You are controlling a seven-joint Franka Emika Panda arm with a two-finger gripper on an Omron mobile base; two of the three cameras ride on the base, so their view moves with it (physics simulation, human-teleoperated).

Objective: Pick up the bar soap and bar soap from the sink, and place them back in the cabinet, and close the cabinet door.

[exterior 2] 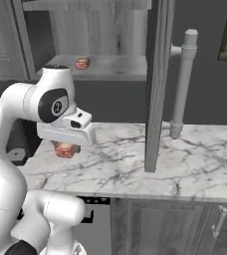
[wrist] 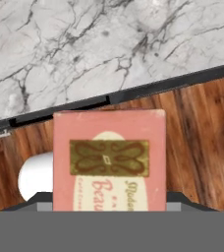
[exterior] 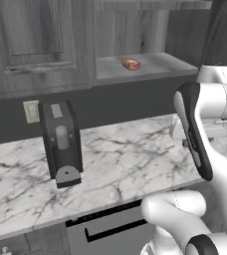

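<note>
Marble counter [exterior: 130, 159] runs across both base views. A black coffee machine [exterior: 61, 144] stands on it at the left, just right of a pale wall outlet [exterior: 31, 111]. Dark drawer front [exterior: 110, 230] sits under the counter edge.

Cabinet [exterior: 135, 30] above the counter is open; its flat grey shelf [exterior: 150, 67] carries one bar soap [exterior: 131, 63], lying near the shelf's middle, apart from the walls. Same bar shows in the right base view [exterior 2: 82, 63].

Cabinet door [exterior 2: 158, 84] stands swung out, edge-on in the right base view, reaching down over the counter; its long silver bar handle [exterior 2: 181, 82] hangs on the far side. The door stands to the right of the arm.

Gripper [exterior 2: 65, 148] is over the floor just in front of the counter, well below the shelf. The second bar soap [wrist: 109, 160] sits clamped between the fingers, seen in the right base view as a reddish block [exterior 2: 65, 149] under the hand. Hand view looks past it at marble, the counter edge and wooden floor [wrist: 202, 142].
</note>
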